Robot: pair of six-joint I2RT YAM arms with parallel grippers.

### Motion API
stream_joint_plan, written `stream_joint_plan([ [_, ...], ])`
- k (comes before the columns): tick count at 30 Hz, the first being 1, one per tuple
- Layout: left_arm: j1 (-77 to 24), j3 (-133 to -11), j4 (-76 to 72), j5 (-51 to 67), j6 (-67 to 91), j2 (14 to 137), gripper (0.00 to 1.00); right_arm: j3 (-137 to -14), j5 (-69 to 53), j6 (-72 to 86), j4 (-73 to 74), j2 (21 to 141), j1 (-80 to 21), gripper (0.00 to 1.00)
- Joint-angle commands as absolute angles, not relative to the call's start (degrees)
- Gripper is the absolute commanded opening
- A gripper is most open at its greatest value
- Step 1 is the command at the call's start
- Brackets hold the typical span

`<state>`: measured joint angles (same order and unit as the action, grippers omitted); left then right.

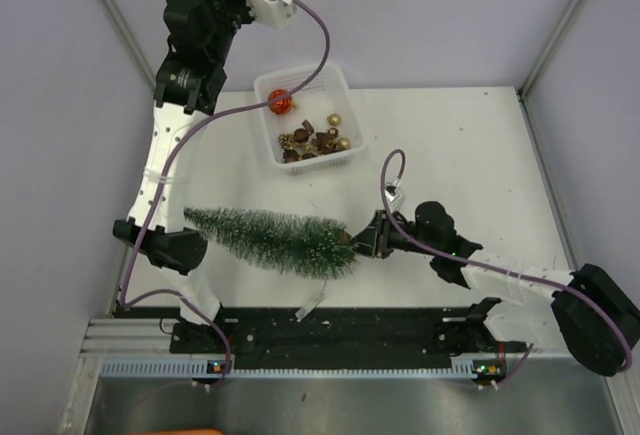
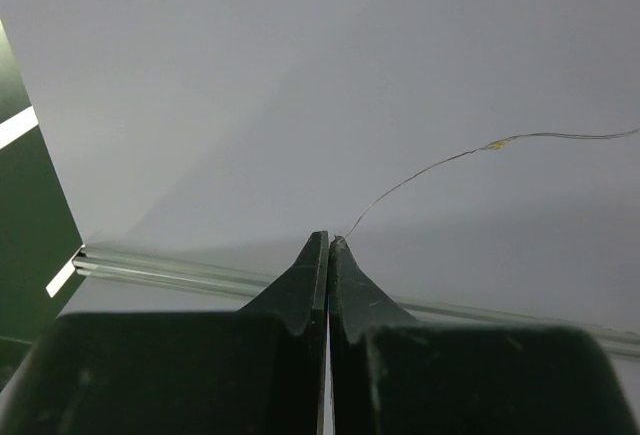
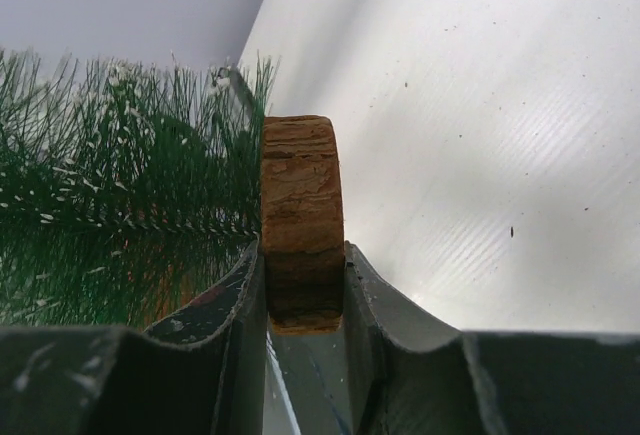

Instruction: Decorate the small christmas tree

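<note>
Desk (image 1: 450,145): white and wide, it runs under the right hand and far out past it toward the basket.
Small christmas tree (image 1: 270,240): there it is, lying on its side, dark green with frosted bristles. It stretches straight out from the right hand's fingertips, and its pointed tip ends close to the left arm's elbow. It is lifted off the desk.
Basket (image 1: 300,73): a white mesh basket, out beyond the right hand on the side away from the arm bases and well apart from it. The left arm's purple cable crosses over its rim.
Right hand (image 1: 362,237): narrowed, and it holds the tree by its foot, one finger on each flat face.
Left hand (image 2: 328,245): up high and facing a plain grey wall, with the fingers pressed flat together.
Wooden disc base (image 3: 300,205): brown and grainy, seen edge-on between the right hand's fingers. The bristles fan out just beyond it.
Red bauble (image 1: 280,102): sits in the basket, at the corner farthest from the right hand.
Gold baubles (image 1: 334,120): in the basket too, on the side nearer the right hand, among a heap of brownish bits.
Thin wire (image 2: 420,170): hair-fine, it springs right from the left hand's fingertips and curves up and away to that hand's right, with a tiny yellowish bead partway along.
</note>
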<state>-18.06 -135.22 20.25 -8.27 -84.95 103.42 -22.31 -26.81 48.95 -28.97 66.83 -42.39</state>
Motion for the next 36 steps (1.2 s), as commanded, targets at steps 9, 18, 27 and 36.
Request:
stream_joint_plan([
  [9, -16.8, -138.9, 22.0, 1.5, -72.0, 99.8, 0.0, -19.3, -32.1, 40.8, -16.5, 53.5, -39.0, 0.0],
  [18, -17.3, -141.5, 17.7, 0.9, -63.7, 100.8, 0.0, -16.6, -34.3, 40.2, -23.0, 60.8, -40.6, 0.0],
  [27, -15.2, -141.2, 14.8, 1.9, -62.5, 100.5, 0.0, -12.8, -36.0, 41.7, -20.2, 51.3, -40.7, 0.0],
  [36, -12.1, -140.4, 13.1, -3.0, -61.6, 103.2, 0.0, -11.9, -42.7, 43.3, -20.8, 45.4, -41.4, 0.0],
])
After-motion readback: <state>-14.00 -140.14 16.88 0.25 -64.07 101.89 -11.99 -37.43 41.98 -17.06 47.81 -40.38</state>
